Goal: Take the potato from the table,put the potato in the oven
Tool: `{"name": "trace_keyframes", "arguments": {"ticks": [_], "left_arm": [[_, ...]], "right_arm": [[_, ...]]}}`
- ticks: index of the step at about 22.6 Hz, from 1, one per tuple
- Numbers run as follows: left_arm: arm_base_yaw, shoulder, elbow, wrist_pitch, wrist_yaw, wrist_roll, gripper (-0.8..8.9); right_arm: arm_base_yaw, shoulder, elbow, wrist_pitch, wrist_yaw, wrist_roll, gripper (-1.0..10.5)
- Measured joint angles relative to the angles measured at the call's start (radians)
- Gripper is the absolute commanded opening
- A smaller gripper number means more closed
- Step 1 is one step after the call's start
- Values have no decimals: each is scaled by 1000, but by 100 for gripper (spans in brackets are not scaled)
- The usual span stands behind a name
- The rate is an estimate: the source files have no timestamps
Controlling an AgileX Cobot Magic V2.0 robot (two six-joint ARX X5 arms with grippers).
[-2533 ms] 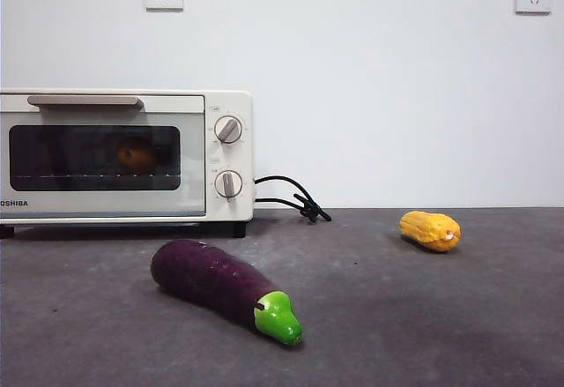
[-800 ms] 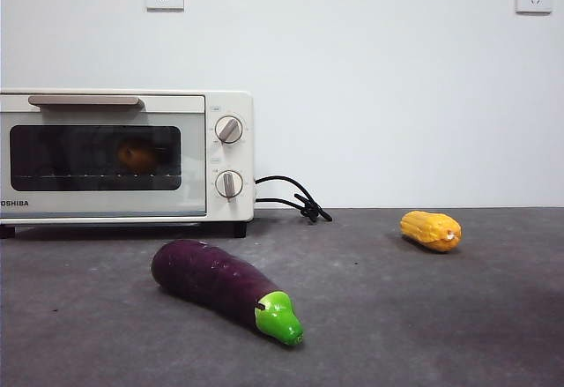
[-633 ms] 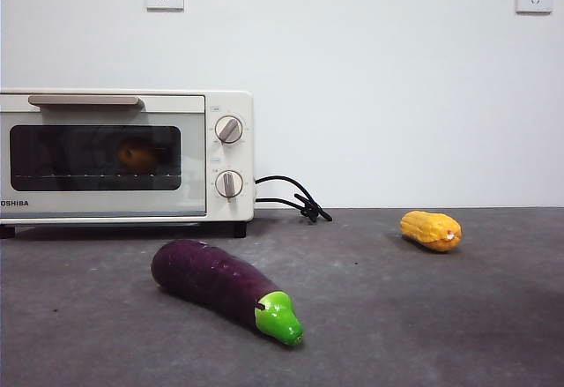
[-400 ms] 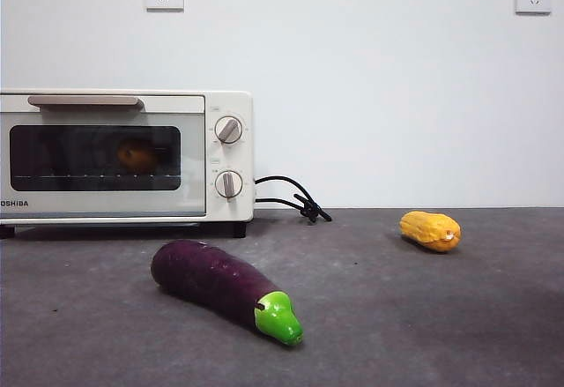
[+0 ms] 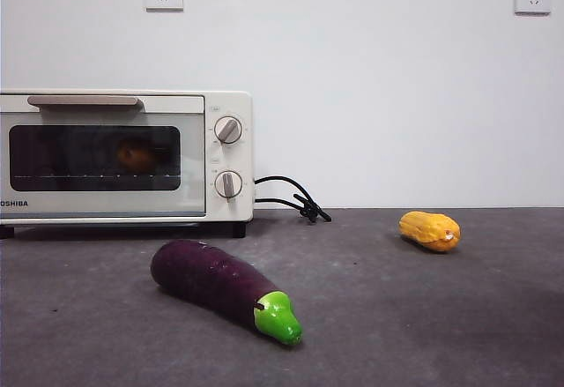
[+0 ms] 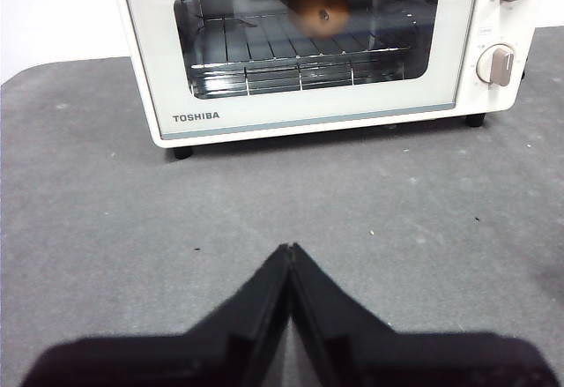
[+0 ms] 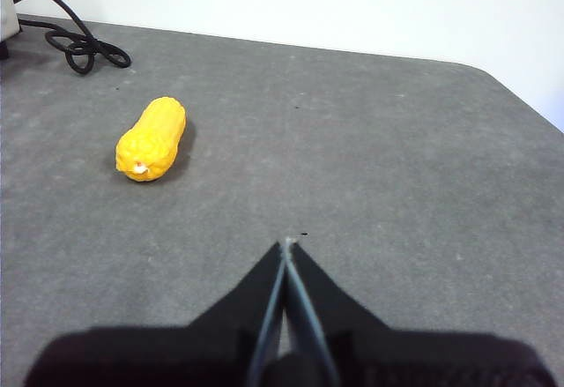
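The potato point(image 5: 137, 154) lies inside the cream-white oven point(image 5: 189, 206), dimly seen through the dark glass of the closed door. In the left wrist view the potato point(image 6: 320, 11) rests on the wire rack at the back, behind the door of the oven point(image 6: 150, 61). My left gripper point(image 6: 289, 250) is shut and empty, hovering over the dark grey table point(image 6: 106, 219) in front of the oven. My right gripper point(image 7: 286, 244) is shut and empty over the table point(image 7: 423, 158), off to the right side. Neither arm shows in the front view.
A purple eggplant point(image 5: 216, 283) with a green tip lies in front of the oven. A yellow corn cob point(image 5: 429, 229) lies to the right, also the corn cob point(image 7: 152, 138) near my right gripper. The oven's black cord point(image 5: 291, 198) coils to the right of it.
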Motion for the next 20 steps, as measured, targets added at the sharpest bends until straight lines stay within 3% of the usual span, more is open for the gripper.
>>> {"name": "trace_keyframes", "arguments": {"ticks": [13, 20], "left_arm": [[0, 0, 0, 0, 0, 0, -4], [0, 0, 0, 0, 0, 0, -4]], "right_arm": [[0, 0, 3, -10, 0, 0, 2], [0, 0, 54, -193, 0, 0, 2]]}}
